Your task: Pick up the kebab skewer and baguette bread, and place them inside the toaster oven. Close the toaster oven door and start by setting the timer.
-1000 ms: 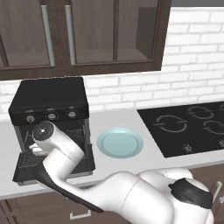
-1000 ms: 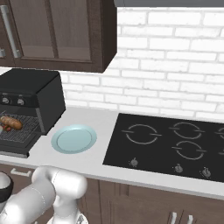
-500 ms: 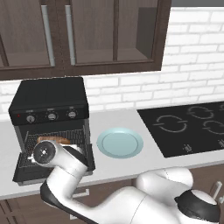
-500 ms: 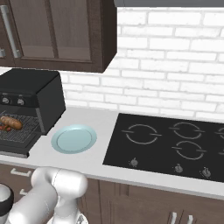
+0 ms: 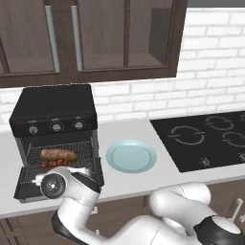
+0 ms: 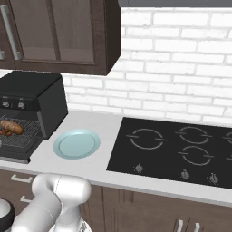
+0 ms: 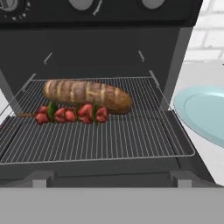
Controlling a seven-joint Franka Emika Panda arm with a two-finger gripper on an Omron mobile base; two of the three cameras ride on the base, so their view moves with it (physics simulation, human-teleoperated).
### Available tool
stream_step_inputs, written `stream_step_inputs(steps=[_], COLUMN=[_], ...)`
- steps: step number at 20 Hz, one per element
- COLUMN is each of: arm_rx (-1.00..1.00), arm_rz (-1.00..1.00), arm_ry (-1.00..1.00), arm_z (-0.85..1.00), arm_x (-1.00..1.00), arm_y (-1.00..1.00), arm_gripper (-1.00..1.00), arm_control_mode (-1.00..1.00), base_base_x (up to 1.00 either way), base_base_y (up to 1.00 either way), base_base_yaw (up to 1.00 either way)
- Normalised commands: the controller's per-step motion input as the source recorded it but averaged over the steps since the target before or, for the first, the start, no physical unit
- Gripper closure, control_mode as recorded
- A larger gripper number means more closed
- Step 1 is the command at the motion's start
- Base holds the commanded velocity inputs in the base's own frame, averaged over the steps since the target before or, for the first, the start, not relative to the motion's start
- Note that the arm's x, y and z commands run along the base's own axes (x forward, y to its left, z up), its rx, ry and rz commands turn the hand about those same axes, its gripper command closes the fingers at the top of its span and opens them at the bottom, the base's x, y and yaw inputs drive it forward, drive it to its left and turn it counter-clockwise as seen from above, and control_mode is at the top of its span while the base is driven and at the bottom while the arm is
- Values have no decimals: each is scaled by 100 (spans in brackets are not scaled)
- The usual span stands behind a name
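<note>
Baguette bread (image 7: 86, 94): one I count
Kebab skewer (image 7: 70, 114): one
Toaster oven (image 5: 53, 115): one
Oven knobs (image 5: 57, 127): three
Plate (image 5: 131, 156): one
Cooktop (image 6: 174, 148): one

wall: white brick (image 6: 181, 68) | cabinets: dark wood (image 5: 95, 38) | counter: pale grey (image 6: 104, 131) | cooktop: black (image 6: 176, 149)
</note>
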Motion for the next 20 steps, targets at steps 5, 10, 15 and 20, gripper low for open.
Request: stream_step_inputs(steps=[5, 10, 15, 20], arm_rx=[0, 0, 0, 0], arm_rz=[2, 0, 1, 0], arm_ry=[0, 0, -1, -2], arm_z=[0, 0, -16, -29], arm_x=[4, 9, 0, 0], arm_y=[2, 5, 3, 6], arm_gripper=[-100, -100, -100, -100], arm_control_mode=[-100, -100, -100, -100], base_base_x=[0, 0, 0, 0], base_base_y=[0, 0, 0, 0], base_base_yaw=[0, 0, 0, 0])
